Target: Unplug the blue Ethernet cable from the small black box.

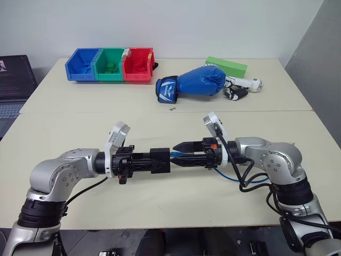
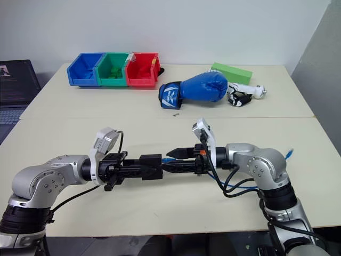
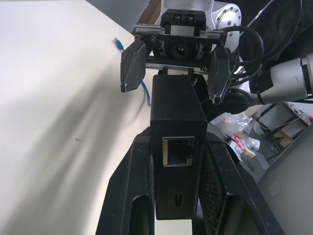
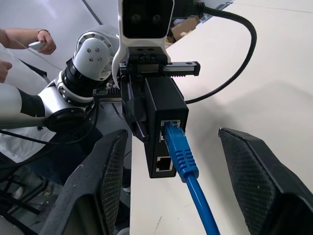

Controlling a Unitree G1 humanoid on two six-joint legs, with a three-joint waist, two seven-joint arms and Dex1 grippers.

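Over table: left end effector (image 1: 160, 161) level, clamping small black box (image 1: 160, 160) | right end effector (image 1: 178, 153) level, spread

blue ethernet cable (image 4: 182, 152), plugged into small black box (image 4: 164, 105)

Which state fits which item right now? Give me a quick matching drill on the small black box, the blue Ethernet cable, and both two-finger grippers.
Column one:
1. small matte-black plastic box
2. thin bright-blue Ethernet cable
3. left gripper
4. right gripper
5. big blue boxing glove

Column two:
A. fingers open either side of the plug
B. plugged into a port
C. lying at the far side of the table
D. clamped between two black fingers
E. shut on the box

Pairs: 1-D, 2-B, 3-E, 4-A, 5-C
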